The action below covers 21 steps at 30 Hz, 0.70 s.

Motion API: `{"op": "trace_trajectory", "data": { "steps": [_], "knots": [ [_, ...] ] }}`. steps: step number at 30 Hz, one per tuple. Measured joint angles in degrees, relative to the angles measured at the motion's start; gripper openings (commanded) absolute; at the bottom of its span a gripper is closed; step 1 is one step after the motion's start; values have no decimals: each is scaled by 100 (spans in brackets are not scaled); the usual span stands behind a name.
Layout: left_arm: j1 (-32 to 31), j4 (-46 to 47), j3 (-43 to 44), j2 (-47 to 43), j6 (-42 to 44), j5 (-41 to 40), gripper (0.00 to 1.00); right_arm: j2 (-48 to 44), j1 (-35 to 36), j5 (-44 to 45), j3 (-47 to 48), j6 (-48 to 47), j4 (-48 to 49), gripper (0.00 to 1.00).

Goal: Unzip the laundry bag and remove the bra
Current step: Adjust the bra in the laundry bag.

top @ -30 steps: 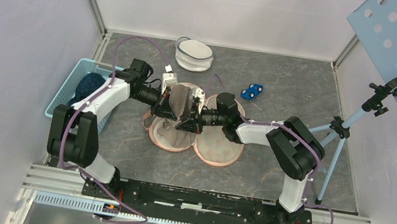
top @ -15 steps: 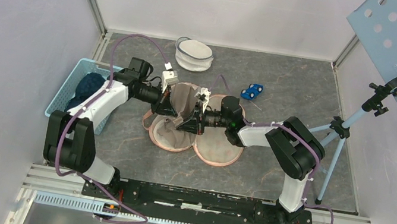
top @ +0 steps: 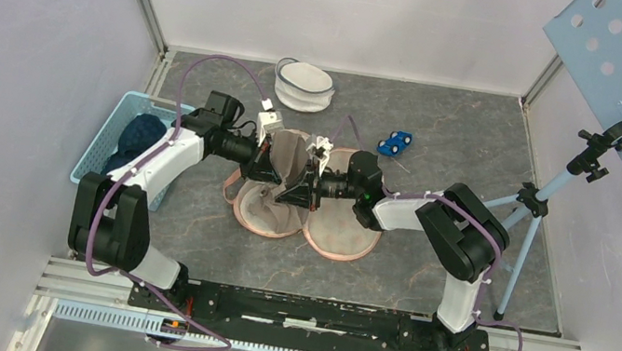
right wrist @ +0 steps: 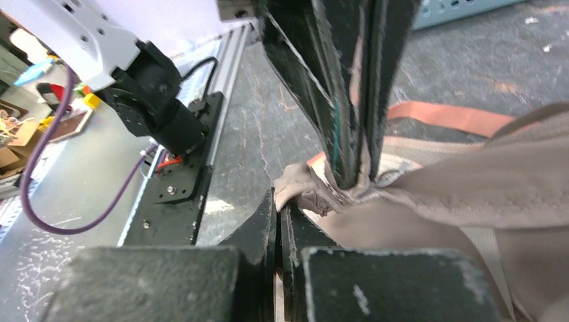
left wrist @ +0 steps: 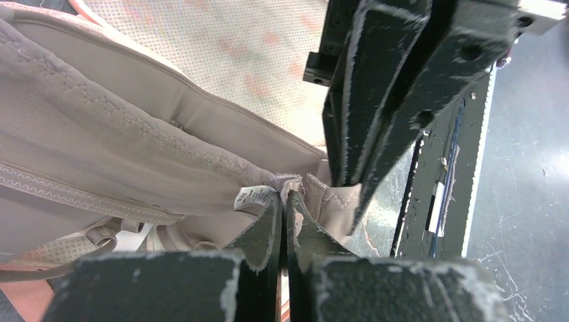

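Note:
The beige bra (top: 288,155) hangs lifted between my two grippers above the unzipped laundry bag (top: 341,234), which lies open as two round mesh halves with pink rims. My left gripper (top: 273,172) is shut on the bra's edge next to its white label (left wrist: 249,199); the bra's band (left wrist: 134,154) stretches away to the left over the bag's mesh (left wrist: 221,40). My right gripper (top: 287,193) is shut on a fold of the same bra (right wrist: 302,188), close to the left fingers (right wrist: 342,100). The right fingers (left wrist: 376,100) show in the left wrist view, pinching the bra from above.
A blue basket (top: 109,120) holding a dark blue cloth stands at the left. A white round mesh pouch (top: 304,86) is at the back, and a blue toy car (top: 397,142) is to its right. A tripod stand (top: 533,206) with a perforated board stands at the right.
Both grippers keep their hold on the bra. The right wrist has risen and turned slightly, and the bra hangs about as before between them.

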Motion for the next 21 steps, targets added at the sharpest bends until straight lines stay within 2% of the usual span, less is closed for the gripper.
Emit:
{"op": "trace_trajectory", "data": {
  "steps": [4, 8, 21],
  "knots": [
    [-31, -42, 0, 0, 2, 37, 2, -15, 0, 203, 11, -496, -634, 0],
    [-118, -90, 0, 0, 2, 33, 2, -11, 0, 428, 37, -570, -925, 0],
    [-306, -13, -190, -173, 87, -549, 2, 363, -101, 542, 133, 387, -520, 0]
  ]
}}
